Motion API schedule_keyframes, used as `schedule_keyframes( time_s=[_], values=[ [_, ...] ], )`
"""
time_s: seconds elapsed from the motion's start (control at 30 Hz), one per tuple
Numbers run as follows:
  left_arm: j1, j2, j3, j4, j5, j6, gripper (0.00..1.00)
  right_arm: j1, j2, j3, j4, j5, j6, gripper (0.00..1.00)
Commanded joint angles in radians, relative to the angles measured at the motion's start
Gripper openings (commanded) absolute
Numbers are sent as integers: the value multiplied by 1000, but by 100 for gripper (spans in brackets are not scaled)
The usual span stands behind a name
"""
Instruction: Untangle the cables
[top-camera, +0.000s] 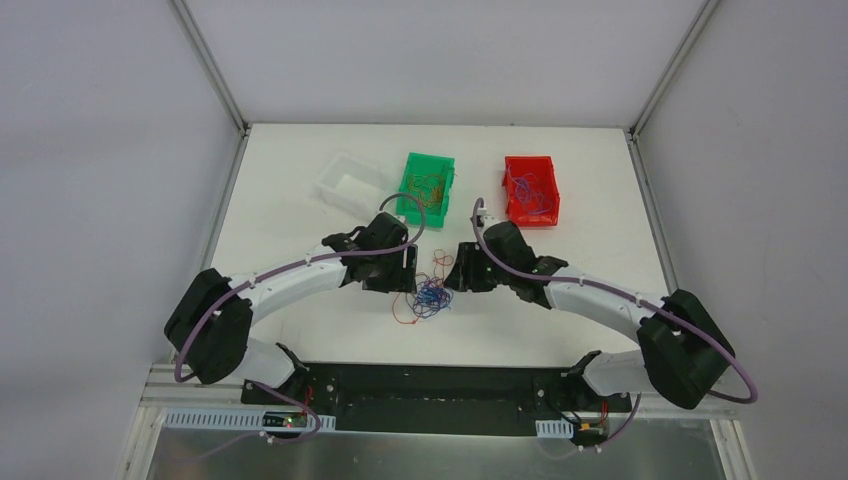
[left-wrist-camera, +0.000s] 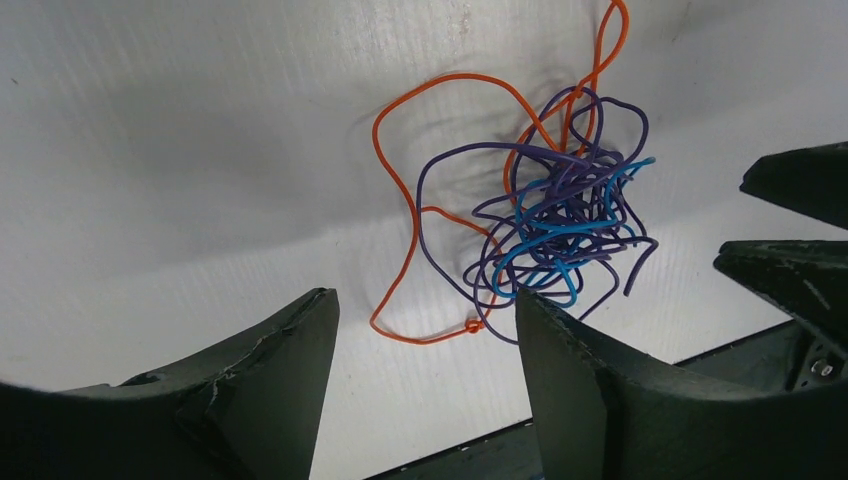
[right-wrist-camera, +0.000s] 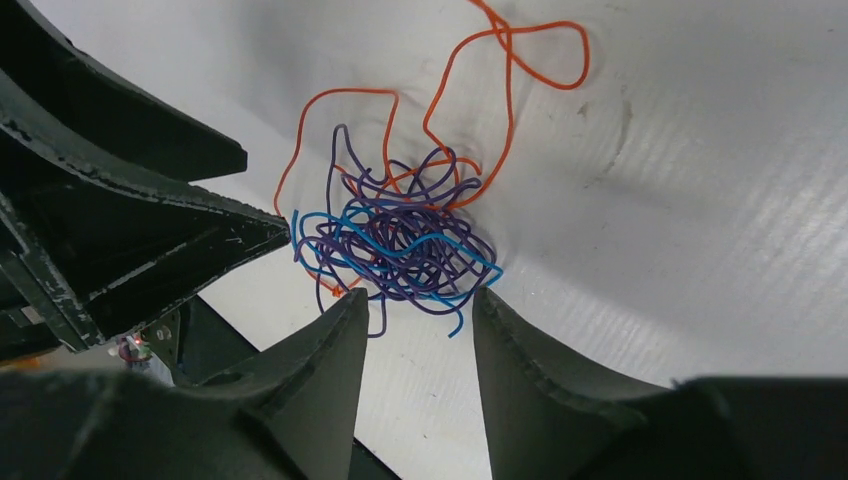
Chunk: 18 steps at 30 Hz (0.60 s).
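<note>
The cables lie as one small tangle of purple, blue and orange-red wire on the white table, between my two grippers. In the left wrist view the knot sits just beyond my left gripper's right fingertip. An orange loop trails from it across the gap of my left gripper, which is open and holds nothing. My right gripper is open too, its tips at the near edge of the tangle with no wire between them. The two grippers face each other across the tangle.
Three bins stand at the back: a clear one, a green one with orange wires in it and a red one with blue and purple wires. The table's dark front edge runs in front of the tangle.
</note>
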Motion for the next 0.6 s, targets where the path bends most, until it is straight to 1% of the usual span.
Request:
schedule_keyframes(
  time_s=[0.0,0.17,0.37,0.43,0.57],
  values=[
    [3,18,3,19,20,9,66,43,33,7,74,10,-42,45],
    [5,37,-4,63,30,8,66,71,83,-23,146,-61,-72,46],
    [12,95,9,89,47,-3,60,88,154,-14,159,-34,-83,44],
    [17,104,8,101,48,-4,59,91,169,-7,159,-34,-85,37],
    [32,128,1,132,50,-12,50,93,161,-14,164,-19,-77,10]
  ],
)
